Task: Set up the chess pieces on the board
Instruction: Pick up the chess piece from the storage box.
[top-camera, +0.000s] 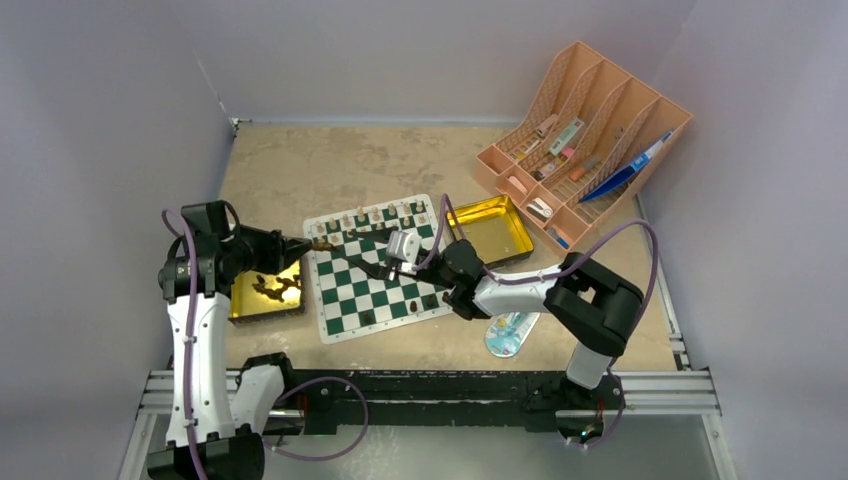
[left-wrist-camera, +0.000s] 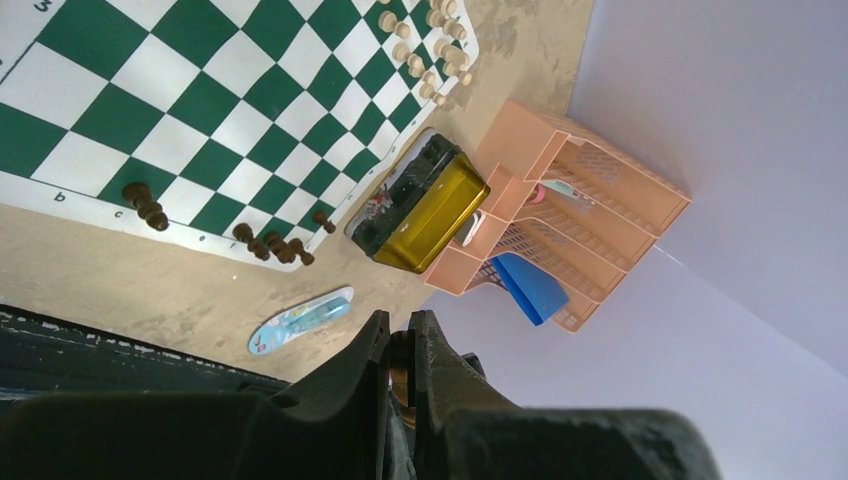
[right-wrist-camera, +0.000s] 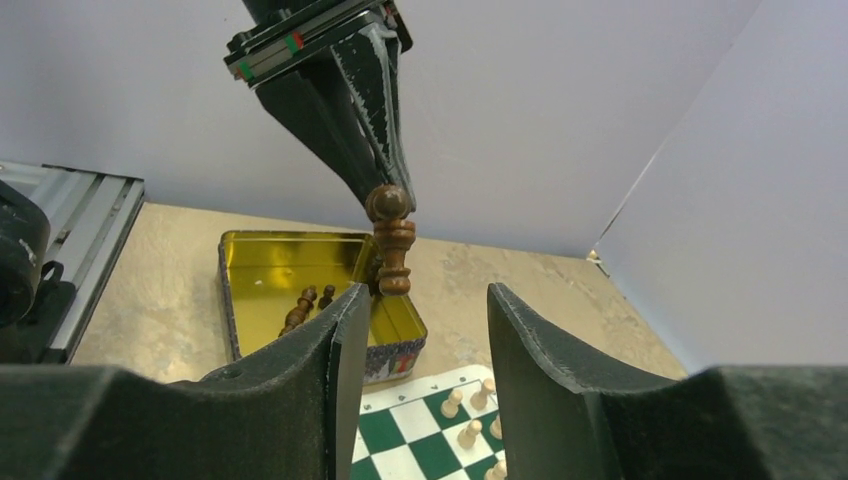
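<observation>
The green and white board lies mid-table, tan chess pieces lined along its far side and a few dark ones near its front edge. My left gripper hangs over the board's left edge, shut on a dark brown chess piece that points down from its fingers. In the left wrist view that piece shows between the left gripper's tips. My right gripper faces it from the board, open, with the piece just beyond its left fingertip and nothing between the jaws.
A gold tin with several dark pieces sits left of the board, under the left gripper. A second gold tin lies at the board's right. An orange rack stands back right. A blue packet lies front right.
</observation>
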